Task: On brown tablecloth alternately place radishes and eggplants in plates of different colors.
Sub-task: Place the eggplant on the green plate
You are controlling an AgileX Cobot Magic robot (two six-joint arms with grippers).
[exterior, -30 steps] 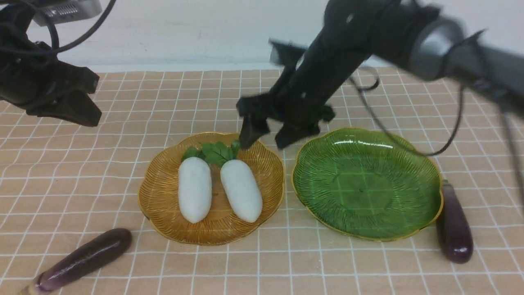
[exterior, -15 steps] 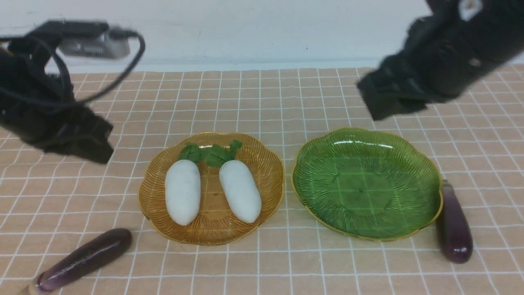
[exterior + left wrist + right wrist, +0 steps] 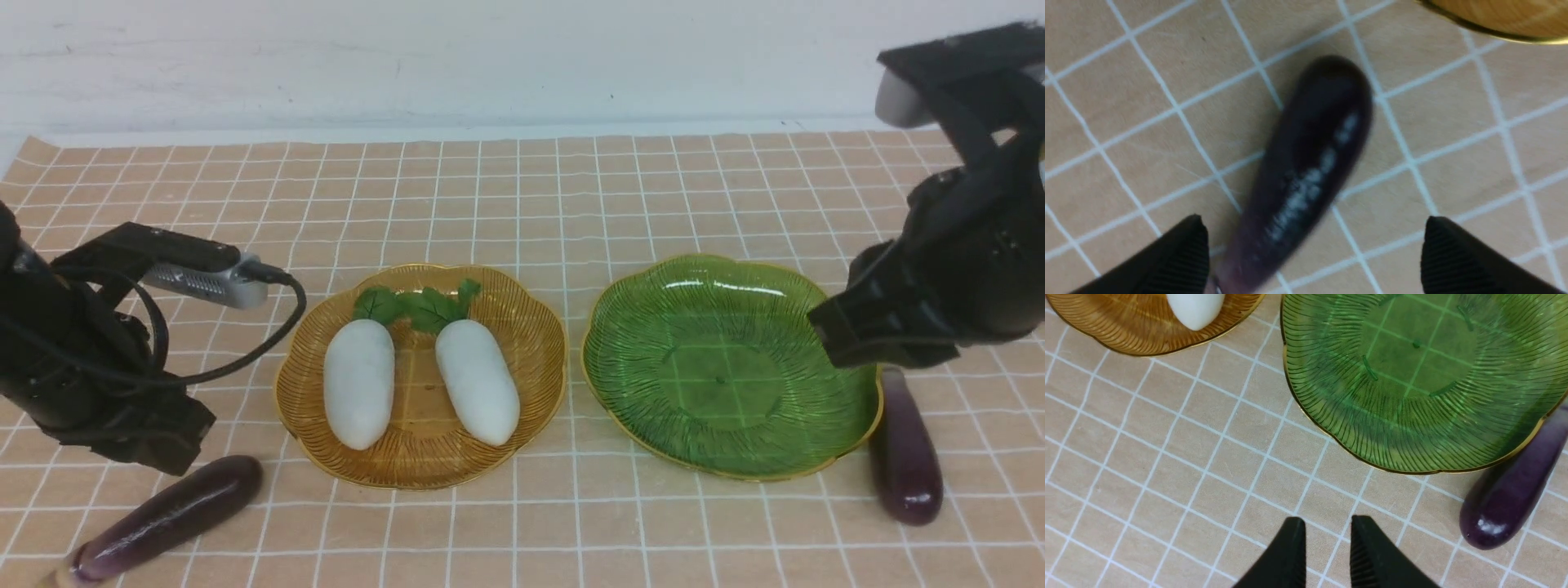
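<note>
Brown tablecloth (image 3: 522, 204) lay slightly wrinkled. We noted amber plate (image 3: 539, 327) holding both radishes (image 3: 358, 394) side by side, green plate (image 3: 718, 367) to its right. Left eggplant (image 3: 167, 516) lay on cloth under left gripper (image 3: 1313, 222), fingers spread wide, not touching. Right eggplant (image 3: 904, 453) lay just beside green plate; right gripper (image 3: 1328, 526) nearby, fingers narrowly parted, gripping nothing.

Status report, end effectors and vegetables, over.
Left end effector open over left eggplant. Right end effector slightly open, empty. Both radishes in amber plate. Nothing in the way.
</note>
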